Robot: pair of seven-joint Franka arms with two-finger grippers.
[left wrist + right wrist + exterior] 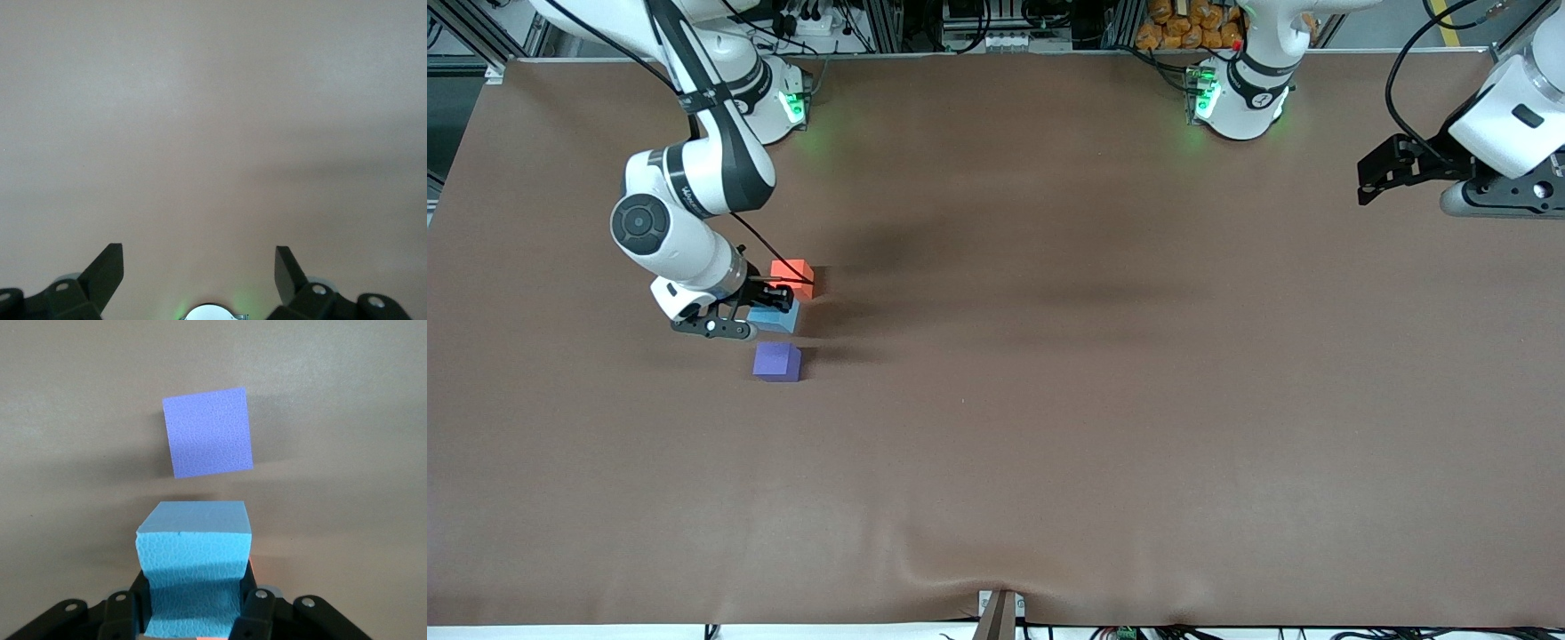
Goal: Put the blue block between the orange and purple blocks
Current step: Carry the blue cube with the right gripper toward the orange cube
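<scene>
Right gripper (769,307): low over the table at the right arm's end, its fingers (257,610) closed against two opposite sides of the blue block (775,318), which fills the gap between them.
Blue block: in line between the orange block (793,276) and the purple block (777,362); its base is held clear of the cloth.
Orange block: on the table, farther from the front camera than the blue block and just beside it; a black cable crosses its top in the front view.
Purple block: on the table, nearer to the front camera than the blue block, with a narrow strip of bare cloth between the two in the right wrist view.
Left gripper (1369,182): held above the table at the left arm's end, waiting, fingers (103,273) spread wide apart and holding nothing.
Table (1103,382): covered by a brown cloth that runs bare from the three blocks to the left arm's end and to the edge nearest the front camera; the cloth puckers at the middle of that edge.
Room around blocks: open cloth toward the left arm's end; the right arm's wrist stands close on the side toward its own end of the table.
Writing: small lettering on the right arm's black joint band, too small to read.
</scene>
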